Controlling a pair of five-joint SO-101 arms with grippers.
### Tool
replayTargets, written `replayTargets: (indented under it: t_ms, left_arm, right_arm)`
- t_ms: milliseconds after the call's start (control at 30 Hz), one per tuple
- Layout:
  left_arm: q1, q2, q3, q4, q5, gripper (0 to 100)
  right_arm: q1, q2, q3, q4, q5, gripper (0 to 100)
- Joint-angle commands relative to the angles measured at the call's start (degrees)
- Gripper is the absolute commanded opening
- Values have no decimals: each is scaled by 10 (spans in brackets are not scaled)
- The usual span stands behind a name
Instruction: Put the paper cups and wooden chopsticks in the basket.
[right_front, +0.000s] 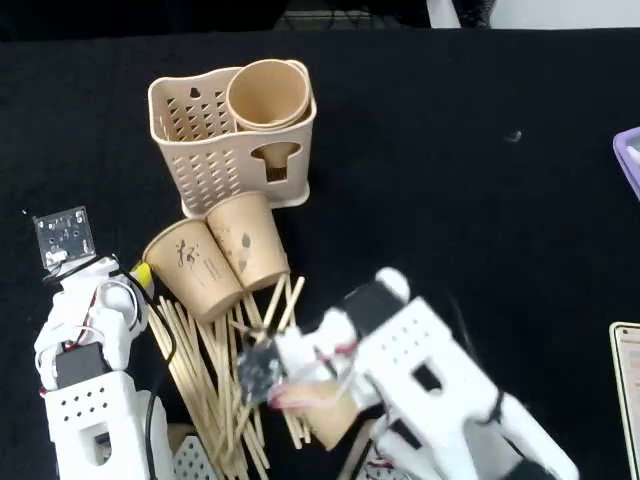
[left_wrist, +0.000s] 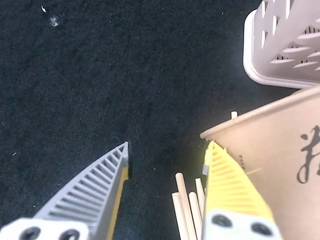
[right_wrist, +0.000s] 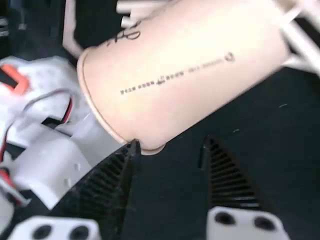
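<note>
A beige slotted basket (right_front: 215, 160) stands at the back with paper cups (right_front: 268, 93) stacked inside. Two more paper cups (right_front: 192, 268) (right_front: 248, 240) lie on their sides in front of it, above a spread of wooden chopsticks (right_front: 215, 370). My left gripper (left_wrist: 167, 155) is open low over the cloth, its yellow finger (left_wrist: 227, 185) against a lying cup (left_wrist: 280, 145), with chopstick ends (left_wrist: 185, 205) beside it. My right gripper (right_wrist: 170, 150) is open with a lying cup (right_wrist: 185, 70) just past its tips. Another cup (right_front: 325, 410) shows partly under the right arm (right_front: 420, 385).
Black cloth covers the table (right_front: 450, 180). A purple object (right_front: 630, 155) and a flat card (right_front: 628, 360) sit at the right edge. The right arm's own white base (right_wrist: 45, 145) lies close beyond the cup in the right wrist view. The basket's corner (left_wrist: 285, 45) is near the left gripper.
</note>
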Motion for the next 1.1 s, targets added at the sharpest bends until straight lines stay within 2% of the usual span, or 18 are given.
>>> replayTargets:
  t_ms: [0,200,300,367,500,700,900,1067]
  left_arm:
    - [0,-3,-7,-11,2,245]
    - [0,-3,-7,-11,2,245]
    - [0,-3,-7,-11,2,245]
    - [0,-3,-7,-11,2,245]
    - [0,-3,-8,-11,2,245]
    - [0,-3,-7,-11,2,245]
    - [0,-3,-7,-11,2,245]
    - [0,-3,-7,-11,2,245]
  right_arm:
    - [120,37,-38,20,57,193]
    - [229,-29,-80,20,73,193]
    - [246,-73,-57,21,84,193]
    - [229,-100,-31,21,83,193]
    - [143,-148,-17,20,39,193]
    - [-120,-184,-30,18,-164,191]
    - [-227,-168,-95,19,-251,193]
    - [-374,-133,-95,19,-309,191]
